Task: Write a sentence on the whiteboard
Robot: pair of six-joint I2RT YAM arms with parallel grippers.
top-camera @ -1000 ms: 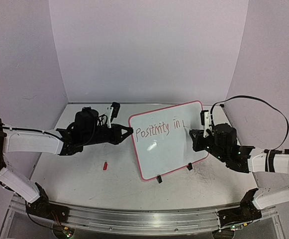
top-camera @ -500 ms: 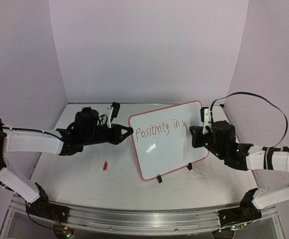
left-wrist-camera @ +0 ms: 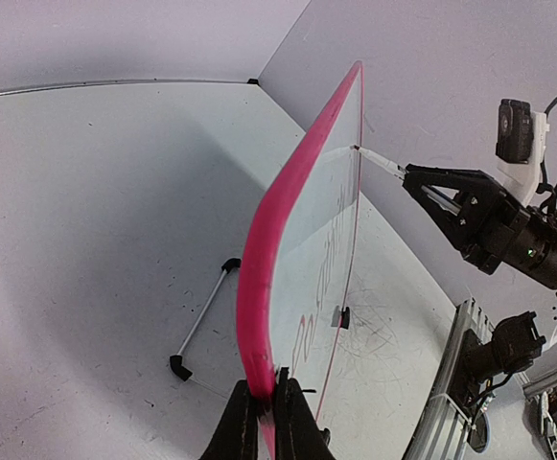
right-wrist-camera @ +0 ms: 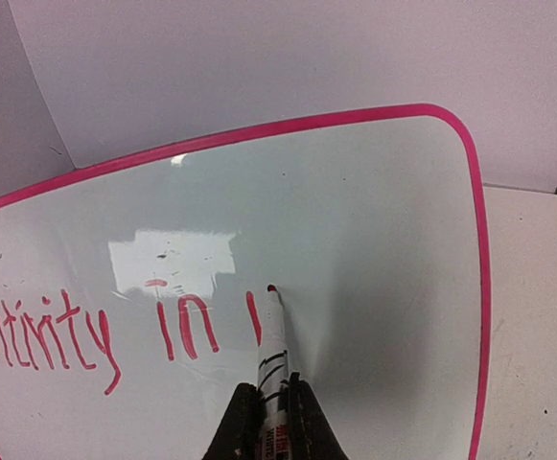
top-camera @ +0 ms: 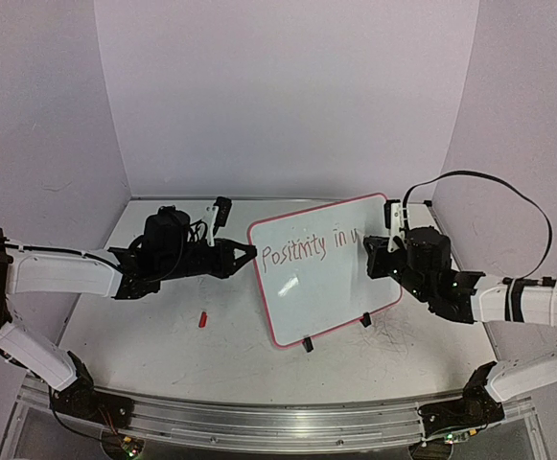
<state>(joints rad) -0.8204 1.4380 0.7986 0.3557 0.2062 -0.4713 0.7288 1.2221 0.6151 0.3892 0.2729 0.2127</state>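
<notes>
The whiteboard [top-camera: 321,273], white with a pink-red frame, stands tilted on two black clip feet. Red lettering [top-camera: 295,251] on it reads "Positivity in" plus one new stroke; it also shows in the right wrist view [right-wrist-camera: 177,326]. My left gripper [top-camera: 247,252] is shut on the board's left edge, seen edge-on in the left wrist view [left-wrist-camera: 266,402]. My right gripper [top-camera: 374,257] is shut on a white red-tipped marker [right-wrist-camera: 274,359]. Its tip touches the whiteboard [right-wrist-camera: 355,240] just right of the new stroke. The marker also shows in the left wrist view [left-wrist-camera: 379,161].
A red marker cap [top-camera: 202,318] lies on the table left of the board. A thin grey rod with black ends [left-wrist-camera: 201,318] lies behind the board. Purple-white walls close in the back and sides. A metal rail [top-camera: 259,422] runs along the near edge.
My right gripper has moved up the board with the marker, leaving a short red stroke after "in". The left gripper and the board have stayed still.
</notes>
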